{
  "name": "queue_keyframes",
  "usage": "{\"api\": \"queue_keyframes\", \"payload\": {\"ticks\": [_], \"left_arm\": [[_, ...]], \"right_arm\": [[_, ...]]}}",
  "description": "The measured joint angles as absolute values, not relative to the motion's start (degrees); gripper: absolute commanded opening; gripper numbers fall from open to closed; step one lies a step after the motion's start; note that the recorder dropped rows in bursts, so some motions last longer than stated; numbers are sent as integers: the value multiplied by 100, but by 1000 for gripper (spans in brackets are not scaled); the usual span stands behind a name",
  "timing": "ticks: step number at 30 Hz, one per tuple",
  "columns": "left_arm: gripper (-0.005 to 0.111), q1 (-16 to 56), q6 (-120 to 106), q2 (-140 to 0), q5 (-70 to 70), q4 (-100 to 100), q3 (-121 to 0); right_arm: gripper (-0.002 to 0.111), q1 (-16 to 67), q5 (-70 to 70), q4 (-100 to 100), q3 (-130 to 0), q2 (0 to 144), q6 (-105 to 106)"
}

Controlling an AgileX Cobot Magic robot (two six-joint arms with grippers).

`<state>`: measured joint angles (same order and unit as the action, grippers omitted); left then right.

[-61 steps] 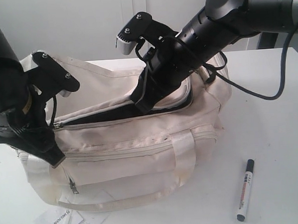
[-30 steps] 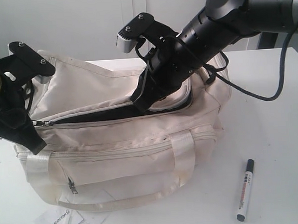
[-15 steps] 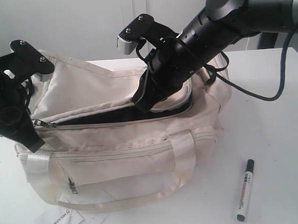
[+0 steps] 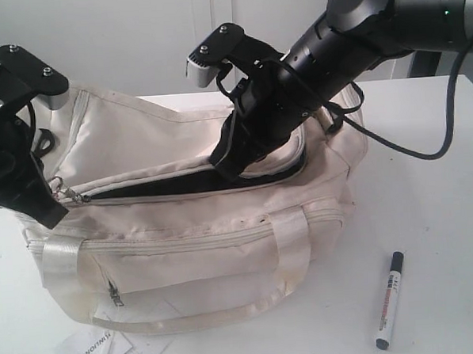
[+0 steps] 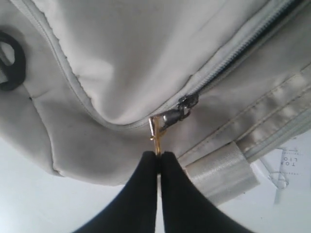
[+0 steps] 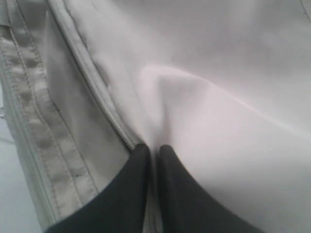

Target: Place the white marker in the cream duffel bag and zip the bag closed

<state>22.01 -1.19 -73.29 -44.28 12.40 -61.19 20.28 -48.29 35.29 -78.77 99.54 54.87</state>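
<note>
Dragging the zip pull [image 5: 156,132] toward the bag's left end is what the left gripper [image 5: 159,155] has just been at. Its jaws are pressed tight on the little gold tab, and the slider sits further along than it did two seconds ago, when that arm hung lower against the front of the cream duffel bag [image 4: 184,227]. The dark slit under the top flap [image 4: 139,142] now runs longer. To me that means the mouth is nearly ready, though it looks narrow for dropping anything in.

The right gripper [image 4: 224,168] has its jaws nearly together with a fold of the flap's edge nipped between them. It holds that edge at about the same height as before.

The white marker [image 4: 388,300] has not stirred. It lies on the white table [image 4: 435,182] to the right of the bag, well apart from both grippers and not yet picked up.
</note>
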Motion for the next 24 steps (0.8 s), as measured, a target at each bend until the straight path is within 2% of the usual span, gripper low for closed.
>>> {"api": "queue_keyframes", "payload": {"ticks": [4,7,16,24], "left_arm": [[0,2201,-216,-7325,-4407,1095,-6119],[0,2201,-227,-7325,-4383,1033,-6119],[0,2201,-237,-7325,-4298,994,-6119],[0,2201,-237,-7325,-4278,995,-6119]], "right_arm": [[36,2028,-5018,3714,-7877,9954,5599],[42,2028,-5052,3756,-7877,9954,5631],[43,2348,-4970,5155,-7877,9980,6918],[43,2884,-4333,5222,-7877,10286,7759]]}}
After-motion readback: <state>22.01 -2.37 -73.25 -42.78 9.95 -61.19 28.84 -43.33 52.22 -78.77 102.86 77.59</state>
